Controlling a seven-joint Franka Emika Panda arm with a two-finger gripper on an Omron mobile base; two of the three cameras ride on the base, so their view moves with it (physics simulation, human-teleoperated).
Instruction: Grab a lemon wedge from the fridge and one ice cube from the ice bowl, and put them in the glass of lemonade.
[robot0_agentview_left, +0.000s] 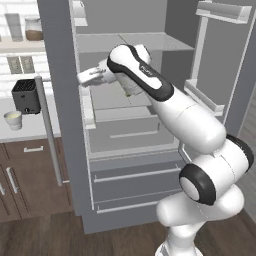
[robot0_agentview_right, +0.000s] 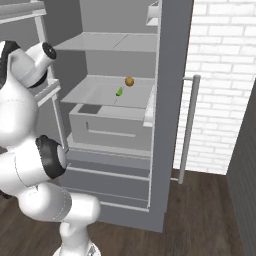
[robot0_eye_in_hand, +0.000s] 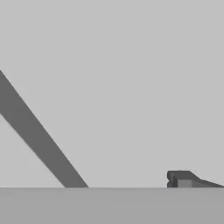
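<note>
The grey fridge (robot0_agentview_left: 131, 134) (robot0_agentview_right: 107, 131) stands with both doors open. On its middle shelf lies the small yellow-green lemon wedge (robot0_agentview_right: 119, 91), next to a brown round fruit (robot0_agentview_right: 129, 81). My arm reaches into the fridge above that shelf. The gripper (robot0_agentview_left: 81, 78) points toward the left door's inner side, left of the wedge and apart from it. It is open and empty; one dark fingertip (robot0_eye_in_hand: 181, 179) shows against plain grey in the hand view. The glass of lemonade (robot0_agentview_left: 13, 119) stands on the counter left of the fridge. The ice bowl and ice cube are out of view.
A black toaster (robot0_agentview_left: 26, 96) sits behind the small cup. The left door's long bar handle (robot0_agentview_left: 48, 131) hangs in front of the brown cabinets (robot0_agentview_left: 30, 175). Door bins (robot0_agentview_left: 204, 97) line the right door. A white brick wall (robot0_agentview_right: 220, 85) stands right of the fridge.
</note>
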